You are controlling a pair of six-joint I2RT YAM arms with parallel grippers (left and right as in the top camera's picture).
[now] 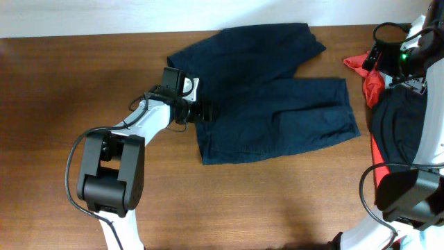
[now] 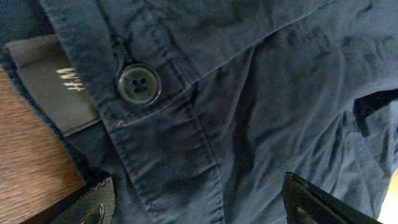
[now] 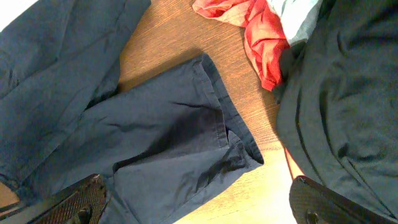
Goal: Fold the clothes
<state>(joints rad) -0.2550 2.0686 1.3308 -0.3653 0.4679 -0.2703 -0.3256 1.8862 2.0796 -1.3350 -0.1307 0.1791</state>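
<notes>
Brown wooden table [image 1: 55, 104], navy shorts [image 1: 277, 104] spread flat across its middle, waistband to the left, I see my left gripper [image 2: 199, 208] wide apart over the buttoned waistband, clamping nothing, my right gripper [image 3: 199, 208] gaping above a leg hem, empty, red garment [image 3: 261, 37] beside.

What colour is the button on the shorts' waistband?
The button is dark navy, matching the shorts; the left wrist view shows it best.
</notes>
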